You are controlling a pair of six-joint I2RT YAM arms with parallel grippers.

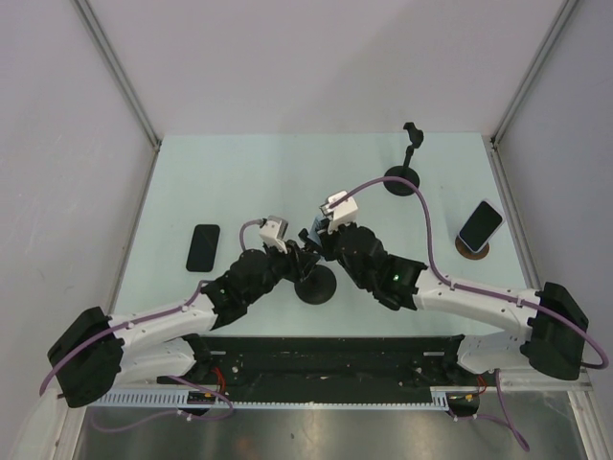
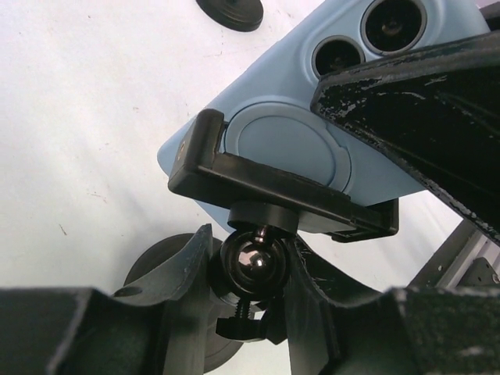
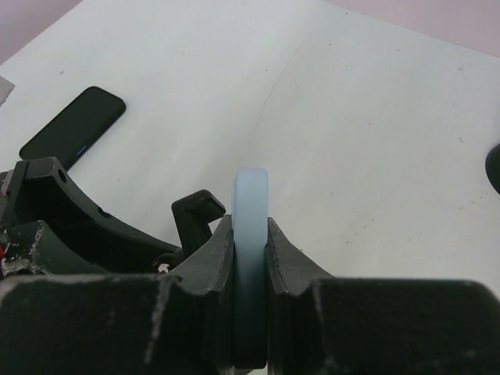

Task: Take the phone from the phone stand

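Note:
A light blue phone (image 2: 312,133) sits in the black clamp (image 2: 273,191) of a phone stand, camera side toward the left wrist view. The stand's round base (image 1: 314,286) rests at the table's centre. My left gripper (image 2: 250,273) is shut on the stand's ball joint (image 2: 254,262) just under the clamp. My right gripper (image 3: 251,266) is shut on the phone's edge (image 3: 251,203), one finger on each face. One clamp arm (image 3: 199,212) shows beside it. In the top view both grippers, left (image 1: 299,257) and right (image 1: 321,240), meet above the base.
A black phone (image 1: 203,247) lies flat on the table at the left and also shows in the right wrist view (image 3: 74,125). A second, empty black stand (image 1: 406,177) stands at the back. Another phone leans on a round wooden holder (image 1: 480,227) at the right.

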